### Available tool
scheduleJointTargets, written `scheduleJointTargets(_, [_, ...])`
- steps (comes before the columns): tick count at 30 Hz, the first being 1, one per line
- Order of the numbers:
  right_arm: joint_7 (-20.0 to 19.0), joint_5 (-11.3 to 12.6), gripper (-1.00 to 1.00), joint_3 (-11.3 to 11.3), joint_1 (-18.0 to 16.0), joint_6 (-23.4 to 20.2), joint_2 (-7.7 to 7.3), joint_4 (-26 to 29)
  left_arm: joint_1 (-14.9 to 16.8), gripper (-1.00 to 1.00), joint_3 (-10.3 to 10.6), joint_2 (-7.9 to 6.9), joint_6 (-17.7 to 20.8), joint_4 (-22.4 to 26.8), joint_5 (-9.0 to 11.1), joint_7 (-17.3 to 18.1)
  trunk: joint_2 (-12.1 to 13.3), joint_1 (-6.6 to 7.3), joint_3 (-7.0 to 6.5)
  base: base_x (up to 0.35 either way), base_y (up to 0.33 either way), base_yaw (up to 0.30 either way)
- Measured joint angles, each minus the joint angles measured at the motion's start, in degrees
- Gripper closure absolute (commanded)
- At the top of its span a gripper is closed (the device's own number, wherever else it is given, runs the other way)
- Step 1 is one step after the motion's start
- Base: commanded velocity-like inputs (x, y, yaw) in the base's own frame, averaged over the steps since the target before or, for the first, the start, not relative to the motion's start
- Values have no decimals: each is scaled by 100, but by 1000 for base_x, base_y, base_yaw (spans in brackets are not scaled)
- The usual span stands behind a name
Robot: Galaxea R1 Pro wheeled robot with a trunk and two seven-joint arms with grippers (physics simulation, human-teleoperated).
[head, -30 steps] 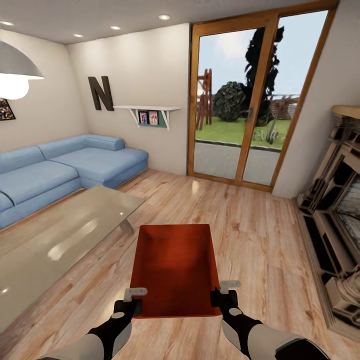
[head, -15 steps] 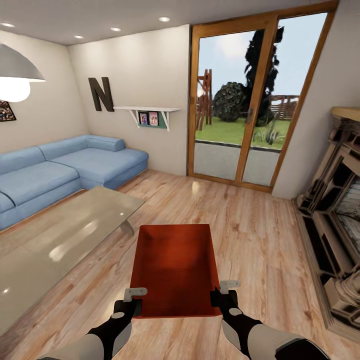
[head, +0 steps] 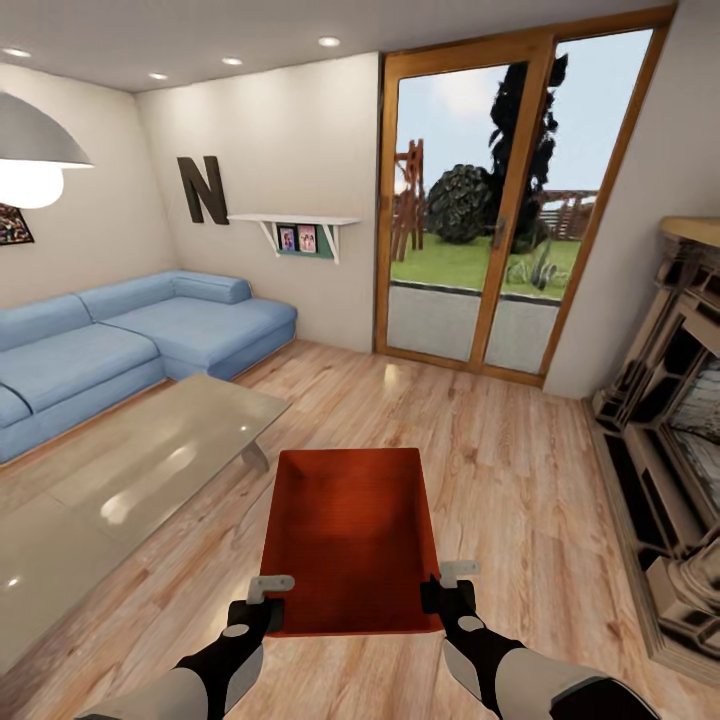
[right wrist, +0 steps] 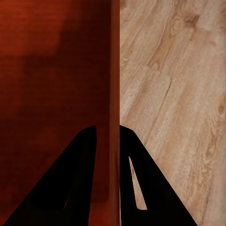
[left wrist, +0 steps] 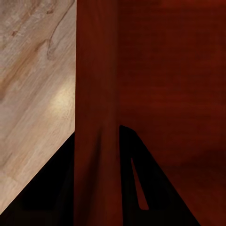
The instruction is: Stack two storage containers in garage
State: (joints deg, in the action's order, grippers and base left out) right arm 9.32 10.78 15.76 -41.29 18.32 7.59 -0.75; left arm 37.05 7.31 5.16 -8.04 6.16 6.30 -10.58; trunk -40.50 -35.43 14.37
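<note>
One orange-red storage container [head: 350, 540] hangs in front of me over the light wood planks of the living room, its open top facing up. My left gripper [head: 268, 603] is shut on its left side wall near the front corner. My right gripper [head: 438, 597] is shut on the right side wall opposite. In the left wrist view the thin red wall [left wrist: 96, 94] runs between the dark fingers [left wrist: 56, 188] of the left gripper [left wrist: 96, 188]. In the right wrist view the wall's edge [right wrist: 114, 70] sits pinched in the right gripper [right wrist: 109, 188]. The container looks empty.
A glass coffee table [head: 130, 480] stands close at the left, with the blue corner sofa [head: 120, 340] behind it. Wood-framed glass doors [head: 500, 200] are straight ahead. The stone fireplace [head: 670, 440] lines the right wall. Wood planks [head: 500, 470] lie open ahead and to the right.
The room has slid very slightly in the head view, so the camera moved a little. The container and both grippers keep the same place and hold.
</note>
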Motion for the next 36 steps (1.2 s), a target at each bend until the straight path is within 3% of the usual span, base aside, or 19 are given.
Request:
scheduleJointTargets(10, [0, 0, 100, 1, 0, 0, 0, 0, 0, 100, 0, 0, -1, -1, 0, 0, 402, 220, -180, 0, 0, 0])
scheduleJointTargets(20, [-2, -5, 100, -7, 2, 2, -1, 1, 0, 100, 16, 1, -1, 0, 5, -11, 403, 221, -189, 0, 0, 0])
scheduleJointTargets(36, [-3, -15, 100, -20, 3, 9, -2, 0, 0, 100, 14, 1, -1, 3, -3, -12, 404, 221, -324, 0, 0, 0])
